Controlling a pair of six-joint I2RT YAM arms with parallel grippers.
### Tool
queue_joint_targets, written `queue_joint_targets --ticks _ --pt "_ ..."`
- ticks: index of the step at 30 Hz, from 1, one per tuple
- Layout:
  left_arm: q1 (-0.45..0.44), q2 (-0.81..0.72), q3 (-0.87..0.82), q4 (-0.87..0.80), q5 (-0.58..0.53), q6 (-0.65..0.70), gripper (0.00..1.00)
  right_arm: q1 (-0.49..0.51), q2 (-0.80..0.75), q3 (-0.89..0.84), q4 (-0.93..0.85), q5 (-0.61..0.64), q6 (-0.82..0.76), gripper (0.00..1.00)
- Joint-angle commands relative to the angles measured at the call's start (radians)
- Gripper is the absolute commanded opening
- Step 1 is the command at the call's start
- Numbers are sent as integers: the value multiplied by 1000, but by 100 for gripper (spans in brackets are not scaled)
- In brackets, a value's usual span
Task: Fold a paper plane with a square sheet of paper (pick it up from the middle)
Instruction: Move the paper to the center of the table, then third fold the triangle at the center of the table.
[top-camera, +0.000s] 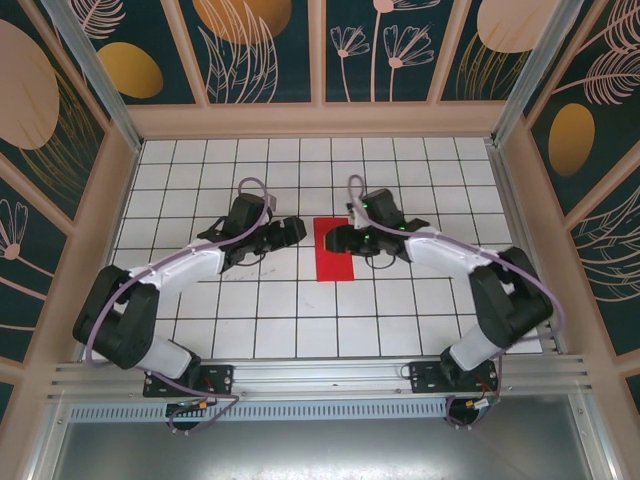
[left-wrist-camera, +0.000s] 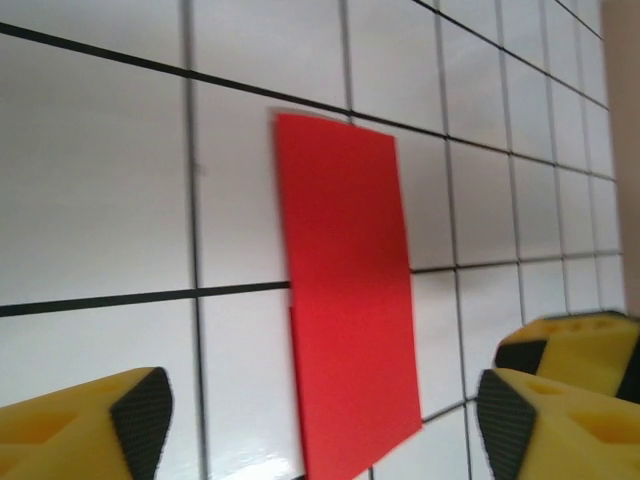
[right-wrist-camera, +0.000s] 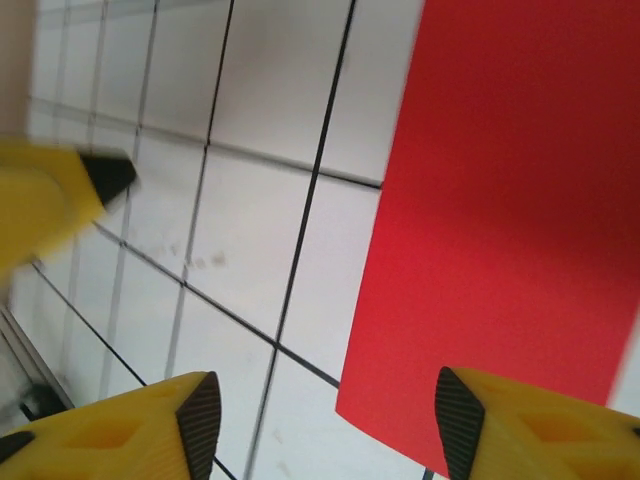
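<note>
At centre, the square sheet of paper (top-camera: 335, 268) is seen halved flat; further folds are judged outstanding. Left gripper (top-camera: 296, 231) at nine o'clock and right gripper (top-camera: 333, 238) at three are parted, empty.

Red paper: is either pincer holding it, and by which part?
Nothing is held. The red paper lies flat on the table, and the left pincer and right pincer both stand open, closed on no part of it.
</note>
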Motion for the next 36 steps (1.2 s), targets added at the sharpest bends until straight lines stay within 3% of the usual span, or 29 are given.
queue_joint_targets --ticks 1,12,16,21,36 --pt "-20 63 33 114 133 -1 76 -33 -69 -93 42 73 161 65" --pt "-89 384 294 3 102 -29 31 -68 -106 -225 117 88 285 68" --pt "-88 435 310 -41 24 -26 26 -69 -96 -226 127 87 300 67" --pt "-89 485 301 -51 13 -30 19 -71 -59 -205 110 74 294 64" --pt "-89 524 238 -66 -36 -50 14 -57 23 -181 83 24 270 51"
